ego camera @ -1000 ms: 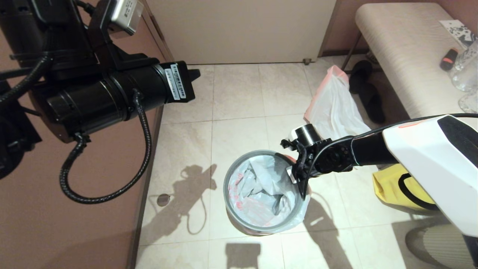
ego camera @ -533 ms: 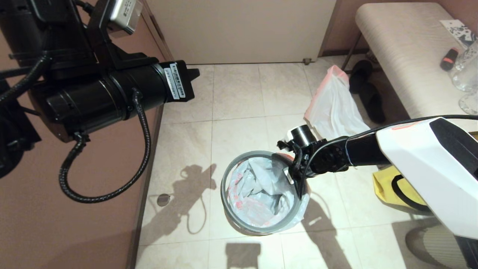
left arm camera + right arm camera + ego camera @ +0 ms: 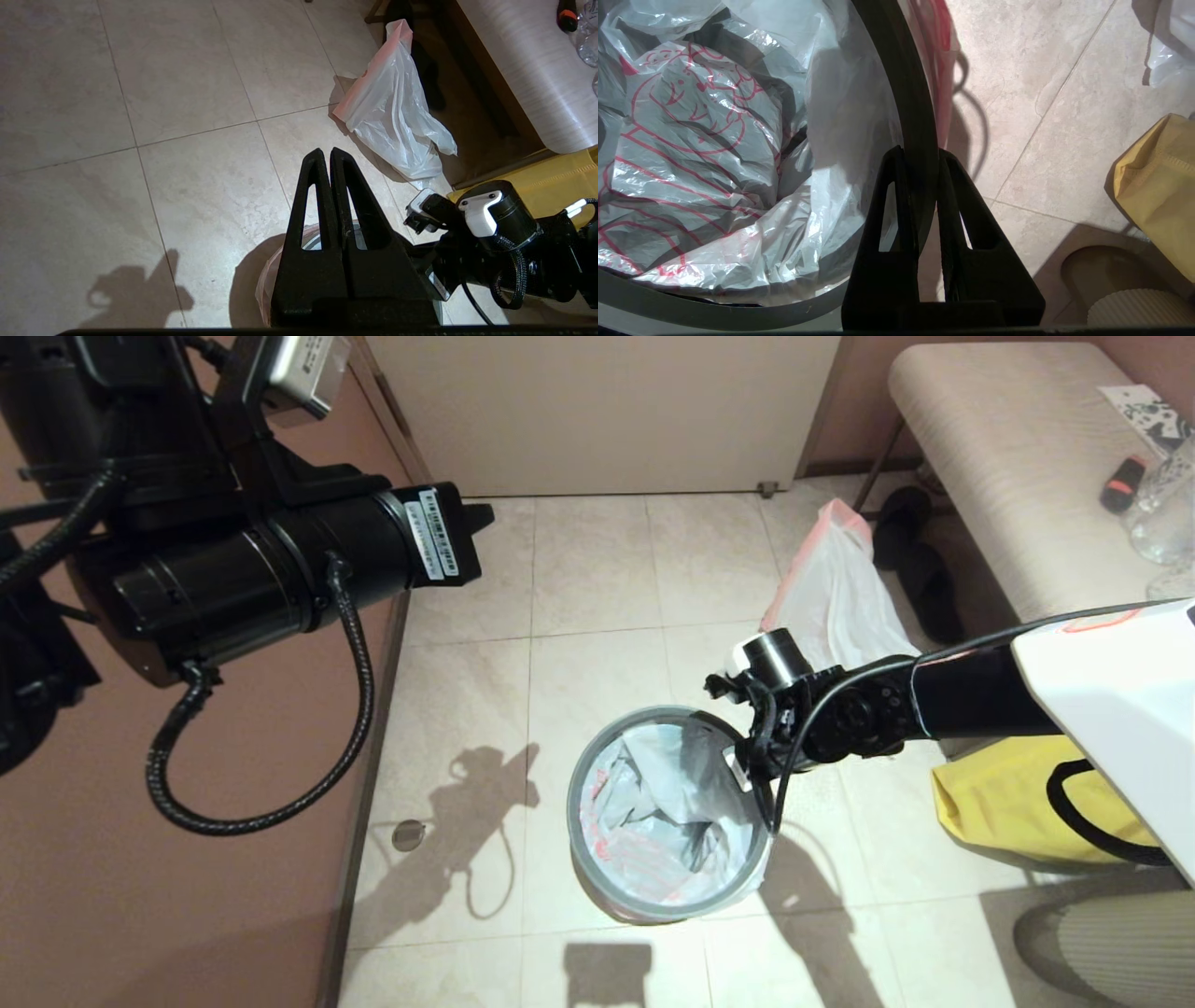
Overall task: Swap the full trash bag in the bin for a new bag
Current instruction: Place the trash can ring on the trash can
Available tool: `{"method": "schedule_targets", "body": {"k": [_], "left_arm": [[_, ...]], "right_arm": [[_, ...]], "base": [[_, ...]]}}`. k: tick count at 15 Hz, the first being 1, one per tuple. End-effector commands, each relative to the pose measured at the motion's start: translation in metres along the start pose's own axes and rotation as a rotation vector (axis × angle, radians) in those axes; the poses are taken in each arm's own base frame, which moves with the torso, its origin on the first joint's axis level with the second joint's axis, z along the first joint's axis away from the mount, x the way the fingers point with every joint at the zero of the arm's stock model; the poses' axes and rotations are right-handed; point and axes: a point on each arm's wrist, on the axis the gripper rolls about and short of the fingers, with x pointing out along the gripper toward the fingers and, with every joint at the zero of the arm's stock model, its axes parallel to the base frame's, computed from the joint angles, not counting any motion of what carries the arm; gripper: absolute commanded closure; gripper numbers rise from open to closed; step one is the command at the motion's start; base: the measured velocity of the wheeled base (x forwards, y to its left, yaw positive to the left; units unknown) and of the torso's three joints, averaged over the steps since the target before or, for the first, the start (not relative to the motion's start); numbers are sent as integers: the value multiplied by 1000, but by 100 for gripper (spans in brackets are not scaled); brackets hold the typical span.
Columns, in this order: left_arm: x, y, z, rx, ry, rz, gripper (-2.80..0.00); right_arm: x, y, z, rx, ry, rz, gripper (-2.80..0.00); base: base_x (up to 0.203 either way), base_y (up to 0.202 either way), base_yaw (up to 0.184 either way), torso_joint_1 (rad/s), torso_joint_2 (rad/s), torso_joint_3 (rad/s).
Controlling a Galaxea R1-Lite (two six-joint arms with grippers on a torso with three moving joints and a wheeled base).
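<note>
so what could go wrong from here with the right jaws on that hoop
1. The right gripper is shut on the loose grey hoop alone; it may lift off the small round bin, freeing the thin white bag with red characters.
2. That bag's edge is pinched along the hoop, so pulling might tear it.
3. The plain white bag with a pink-red rim lies close behind the right arm and could be snagged.

The left gripper hangs shut above.

The right gripper (image 3: 920, 156), pinching the grey hoop (image 3: 597, 761), is higher now, and the bin (image 3: 667, 905) sits shifted slightly right.
</note>
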Motion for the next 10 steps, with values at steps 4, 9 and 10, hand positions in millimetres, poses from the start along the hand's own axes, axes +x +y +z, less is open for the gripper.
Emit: {"method": "schedule_targets", "body": {"k": [4,9,10], "left_arm": [[2,0,-1,0,4,3,0],[4,0,-4,1,13,4,0],[6,0,-5,2,17,4,0]], "right_arm": [[13,-4,-5,6,20,-17,0],[29,-2,-14,6,49,-19,0],[31,-1,-14,7,42,-17,0]], "base": [[0,0,0,0,0,0],[0,0,0,0,0,0],[0,0,0,0,0,0]]}}
